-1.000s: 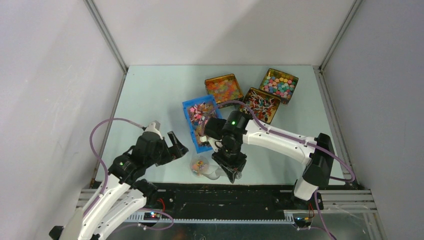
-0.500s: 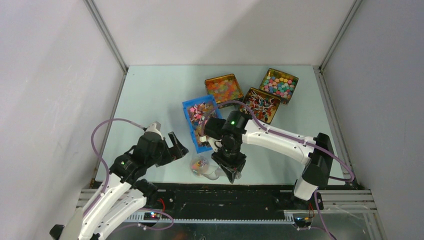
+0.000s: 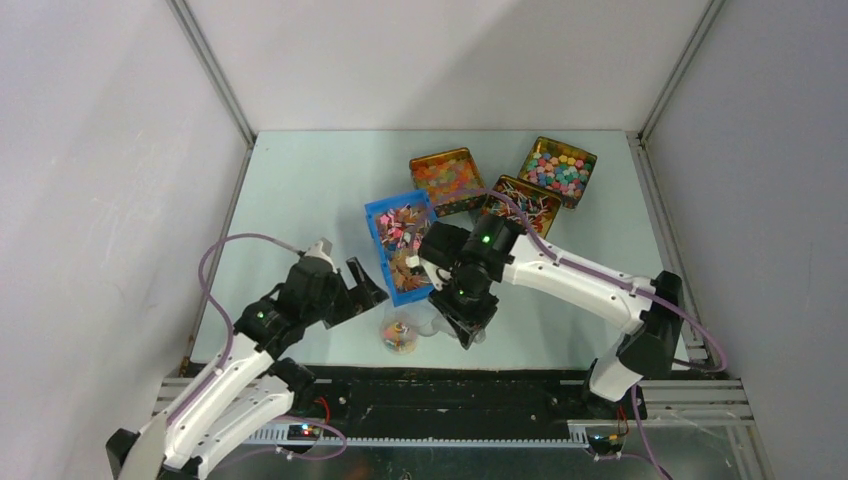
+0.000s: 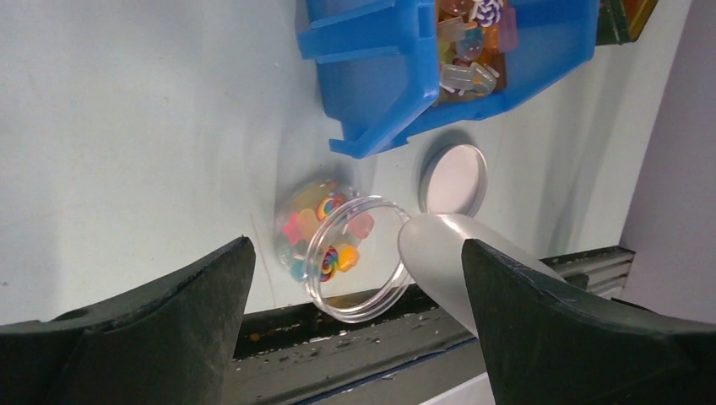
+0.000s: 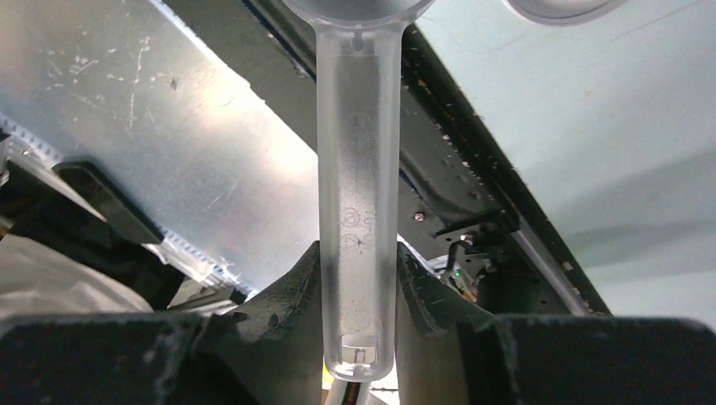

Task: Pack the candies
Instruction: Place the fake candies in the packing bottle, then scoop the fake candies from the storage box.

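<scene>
Grips a clear plastic scoop [image 5: 359, 169] by its handle with the right hand [image 5: 359, 283], partly closed and pinching the handle from both sides. Points the bowl of the scoop at the near edge of the surface [image 3: 300, 190], just beside the mouth of a small clear jar [image 3: 399, 335], on its right. Impossible to tell whether bowl and rim touch.

Hangs the left hand [image 3: 348, 290] spread wide and holding nothing, just left of the jar and above the surface. Frames the jar between its two black fingers [image 4: 169, 329] in the left wrist view.

Shows the jar open, close to the near edge, with a few of the candies [image 4: 325, 240] inside: pink, orange, yellow. Shows the round white lid [image 4: 454, 177] lying flat just right of the jar, apart from it.

Holds most of the candies in a blue bin [image 3: 378, 235] just beyond the jar, toward the middle of the surface. Sets three gold tins [image 3: 447, 178] of other sweets farther back and to the right, close together, the middle one partly hidden behind the right arm.
</scene>
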Robot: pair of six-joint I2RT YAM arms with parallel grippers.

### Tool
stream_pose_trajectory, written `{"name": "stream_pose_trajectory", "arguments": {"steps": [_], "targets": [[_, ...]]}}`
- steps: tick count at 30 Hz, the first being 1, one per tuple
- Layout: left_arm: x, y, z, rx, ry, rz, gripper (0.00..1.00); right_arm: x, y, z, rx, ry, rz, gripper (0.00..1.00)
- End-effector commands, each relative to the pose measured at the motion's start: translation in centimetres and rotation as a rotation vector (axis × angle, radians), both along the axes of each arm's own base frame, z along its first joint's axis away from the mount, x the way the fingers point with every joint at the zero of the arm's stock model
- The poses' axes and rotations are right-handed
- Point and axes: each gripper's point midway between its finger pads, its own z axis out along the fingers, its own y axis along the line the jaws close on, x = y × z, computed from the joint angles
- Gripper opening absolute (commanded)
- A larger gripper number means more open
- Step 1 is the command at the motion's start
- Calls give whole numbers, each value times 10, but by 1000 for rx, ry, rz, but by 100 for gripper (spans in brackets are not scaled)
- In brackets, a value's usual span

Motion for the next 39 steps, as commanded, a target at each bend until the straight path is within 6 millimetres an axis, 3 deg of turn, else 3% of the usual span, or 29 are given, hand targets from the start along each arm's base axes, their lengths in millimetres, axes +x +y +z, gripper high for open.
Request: {"name": "stream_pose_trajectory", "arguments": {"steps": [1,12,19,29,39], "targets": [[14,-21,17,-91,-40,-17,99,23,-7,14,38,-153,-22,0],[38,-35,32,-104,-35,-50,98,51,-22,20,29,-236,-91,0],[64,-28,37,-95,-10,-21,94,67,-24,18,12,-227,-132,0],[91,-21,30,7,57,-37,73,92,-14,19,-32,-214,-151,0],[97,-19,10,59,112,-29,56,84,-1,7,-39,-118,-148,0]]}}
